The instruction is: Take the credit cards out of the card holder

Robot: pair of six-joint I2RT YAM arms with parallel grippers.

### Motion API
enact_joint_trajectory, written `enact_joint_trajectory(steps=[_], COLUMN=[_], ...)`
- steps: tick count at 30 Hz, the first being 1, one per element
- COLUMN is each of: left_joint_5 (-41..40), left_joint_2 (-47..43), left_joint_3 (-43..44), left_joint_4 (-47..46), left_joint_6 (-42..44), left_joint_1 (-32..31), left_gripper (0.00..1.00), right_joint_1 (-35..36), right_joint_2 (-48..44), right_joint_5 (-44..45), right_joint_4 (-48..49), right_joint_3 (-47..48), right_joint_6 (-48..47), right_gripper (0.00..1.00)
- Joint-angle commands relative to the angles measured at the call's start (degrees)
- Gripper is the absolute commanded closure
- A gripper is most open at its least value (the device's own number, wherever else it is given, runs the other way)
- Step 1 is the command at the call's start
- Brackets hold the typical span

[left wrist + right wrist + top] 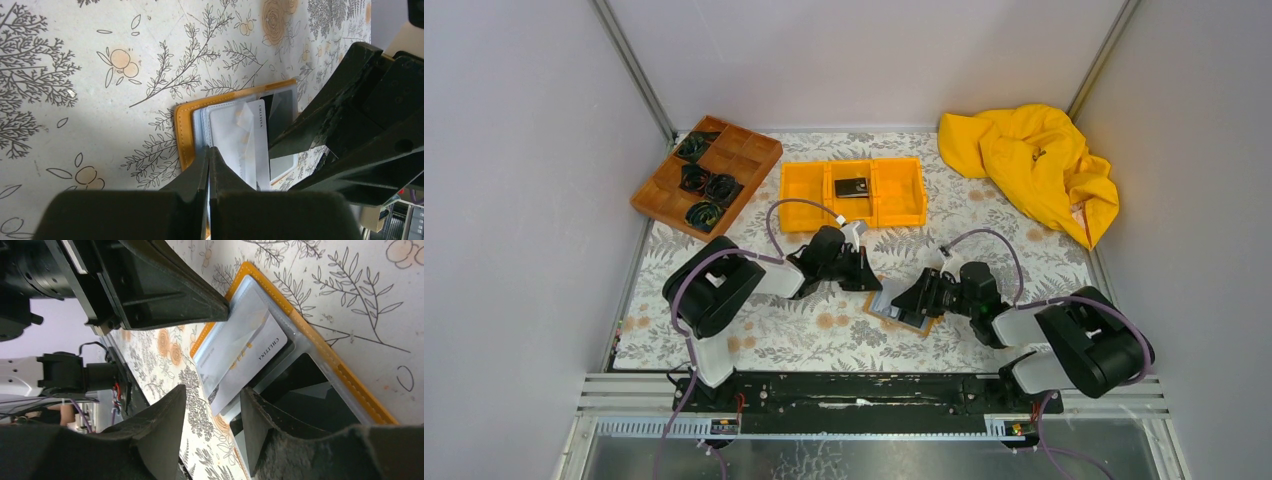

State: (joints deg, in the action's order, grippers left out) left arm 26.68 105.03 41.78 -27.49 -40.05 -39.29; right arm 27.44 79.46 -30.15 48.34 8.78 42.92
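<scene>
Left gripper (209, 165): jaws fully closed, tips resting on the open card holder (183, 131) near its orange border. Right gripper (214, 392): jaws half apart, straddling the end of a pale card (250, 357) that slants out of a pocket; no pinch visible. Card holder: flat on the floral tablecloth (824, 330), between both grippers. Orange bin (802, 195): 12 o'clock of the holder, black card (851, 187) in its middle compartment. Wooden tray (759, 150): 10 o'clock. Yellow cloth (1034, 165): 2 o'clock.
</scene>
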Motion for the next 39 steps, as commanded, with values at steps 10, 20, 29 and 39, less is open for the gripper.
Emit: enact_joint_trajectory(steps=[10, 20, 29, 39], left_joint_5=[0.5, 0.2, -0.4, -3.8], left_joint_2=[-2.4, -2.6, -1.3, -1.0], left_joint_3=[0.6, 0.5, 1.2, 1.8], left_joint_4=[2.9, 3.2, 4.1, 6.4], left_joint_6=[1.5, 1.6, 1.9, 2.7], left_joint_1=[-2.1, -2.2, -2.2, -1.9], left_gripper=[1.0, 1.0, 1.0, 1.0], right_joint_1=[-2.5, -2.5, -2.5, -3.0], right_joint_2=[7.0, 9.0, 8.1, 2.9], right_joint_5=[-5.1, -5.4, -4.2, -1.1], right_joint_4=[14.7, 15.6, 13.0, 5.2], right_joint_3=[2.7, 4.8, 3.1, 3.2], right_joint_6=[6.8, 7.4, 4.4, 1.1], right_gripper=[0.49, 0.52, 0.54, 0.57])
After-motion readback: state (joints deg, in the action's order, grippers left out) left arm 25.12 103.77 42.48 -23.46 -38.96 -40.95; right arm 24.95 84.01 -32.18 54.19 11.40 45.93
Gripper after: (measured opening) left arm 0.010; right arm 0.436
